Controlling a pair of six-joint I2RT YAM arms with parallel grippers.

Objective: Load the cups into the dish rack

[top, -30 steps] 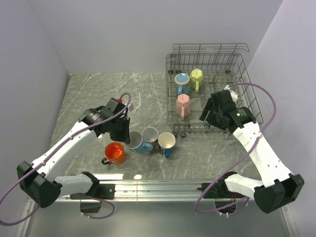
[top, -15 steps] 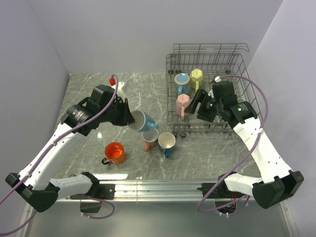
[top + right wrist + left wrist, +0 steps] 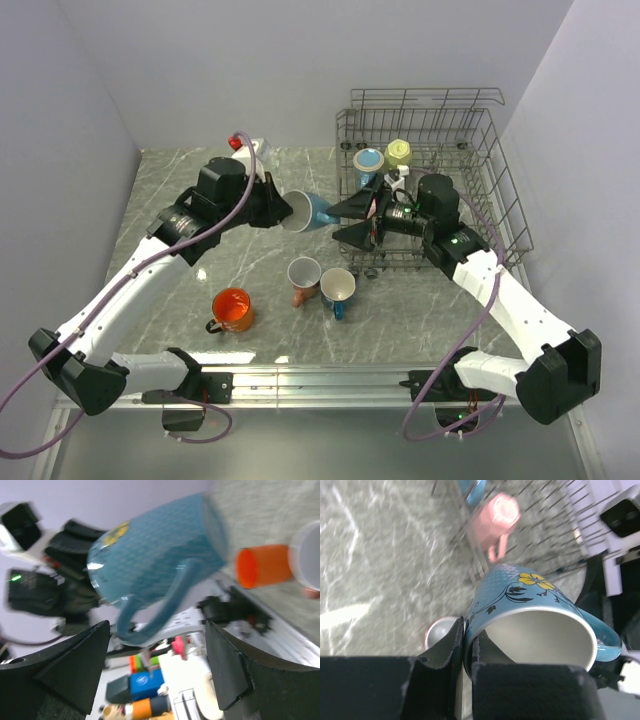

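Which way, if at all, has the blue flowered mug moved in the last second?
Yes. Held by the left gripper, the blue flowered mug left the table and moved right, toward the dish rack.

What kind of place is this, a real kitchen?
Probably a robot test booth, not a real kitchen: plain walls close in a marble-pattern table, robot arms are bolted to a rail at its edge, and a dish rack stands on it.

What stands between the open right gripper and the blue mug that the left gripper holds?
Nothing visible. The right gripper's spread fingers face the blue mug, held by its rim in the left gripper, with only air between them.
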